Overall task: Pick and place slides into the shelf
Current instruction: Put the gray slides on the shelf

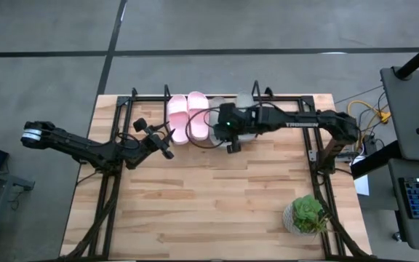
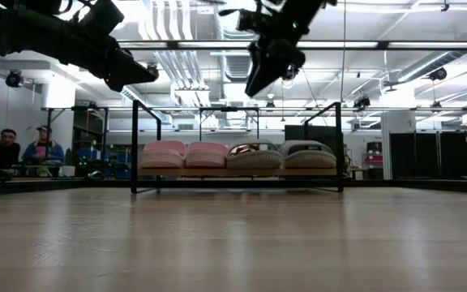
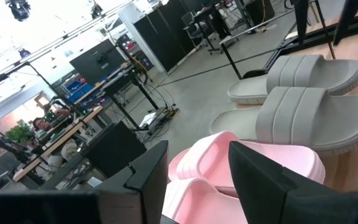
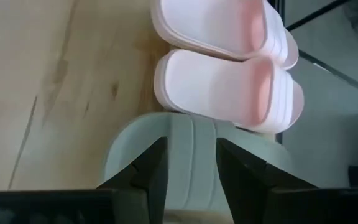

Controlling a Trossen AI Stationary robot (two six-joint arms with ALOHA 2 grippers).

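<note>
All four slides sit side by side on the shelf at the table's far edge, resting on their soles on its wooden board. The two pink slides are toward the left. The two grey slides are toward the right, partly hidden under my right arm in the high view. My right gripper hangs partly open above the left grey slide, well clear of it. My left gripper is open, raised in front of the pink slides, and holds nothing.
A small green potted plant stands near the table's near right corner. Bare wooden table stretches between the shelf and the near edge. The table's black frame runs along both sides. Two people sit in the room beyond the table's left.
</note>
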